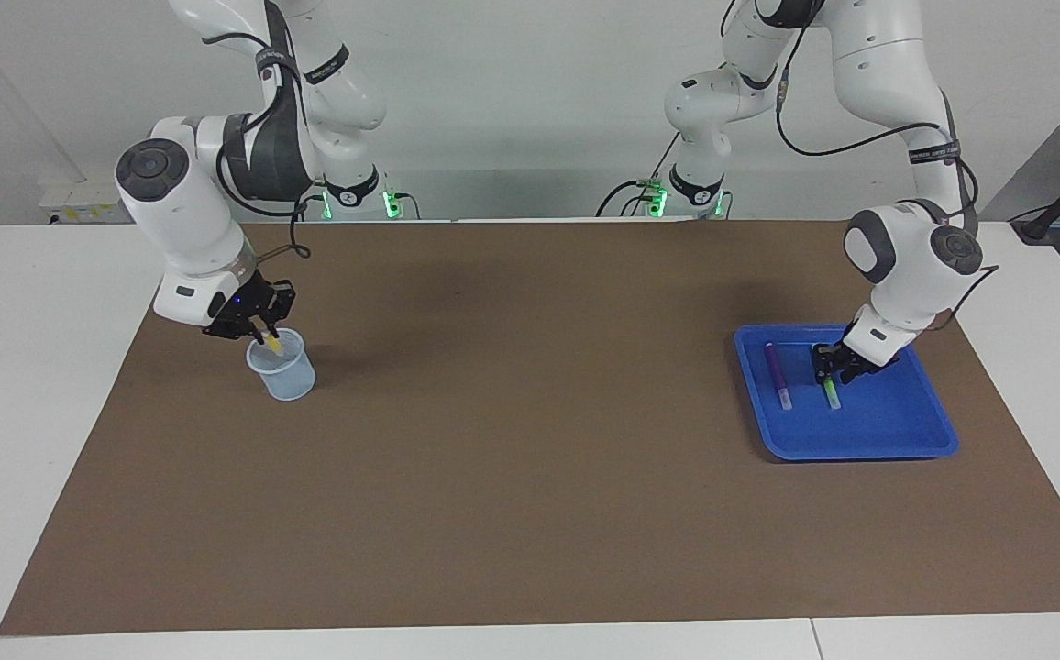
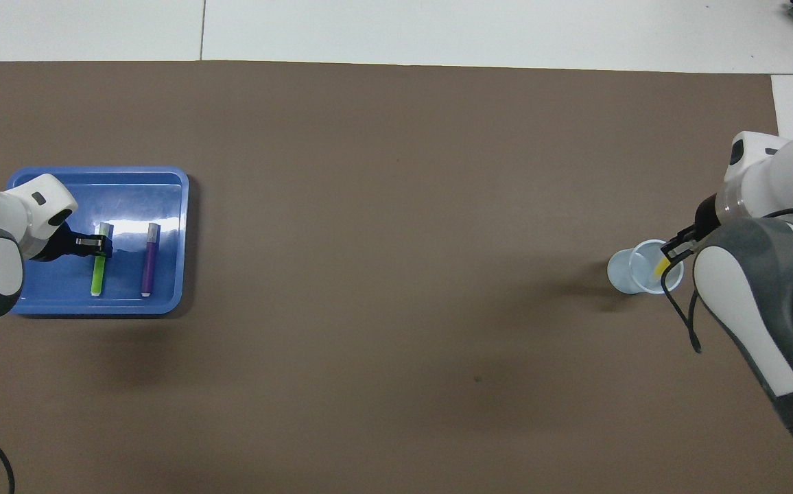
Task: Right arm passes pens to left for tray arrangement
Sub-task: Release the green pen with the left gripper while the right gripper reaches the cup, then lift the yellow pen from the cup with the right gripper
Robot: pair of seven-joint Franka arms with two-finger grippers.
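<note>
1. At the right arm's end of the table, a pale translucent cup (image 1: 281, 376) stands upright on the brown mat (image 1: 530, 440). The right gripper (image 1: 259, 337) is over the cup's rim, fingertips shut on the top of the yellow pen (image 1: 271, 345), whose lower end is inside the cup.
2. At the left arm's end, the blue tray (image 1: 897, 431) lies flat on the mat. The purple pen (image 1: 778, 374) and the green pen (image 1: 831, 392) lie in it side by side, apart, roughly parallel.
3. The left gripper (image 1: 831, 368) is low in the tray at the green pen's half farther from the robots. Its fingers stand part-open; whether they touch that pen cannot be told.
4. Surroundings: the mat between cup and tray carries no object. A black cable loops from the right arm's wrist beside the cup. The white table (image 1: 35, 367) borders the mat.
5. Obstruction: in the overhead view the right arm (image 2: 767, 288) covers the mat beside the cup (image 2: 636, 274) and part of its rim.
6. View differences: the overhead view shows the cup's interior and the yellow pen (image 2: 660, 266) slanting inside. The facing view shows the right gripper's height above the rim and both arm bases.
</note>
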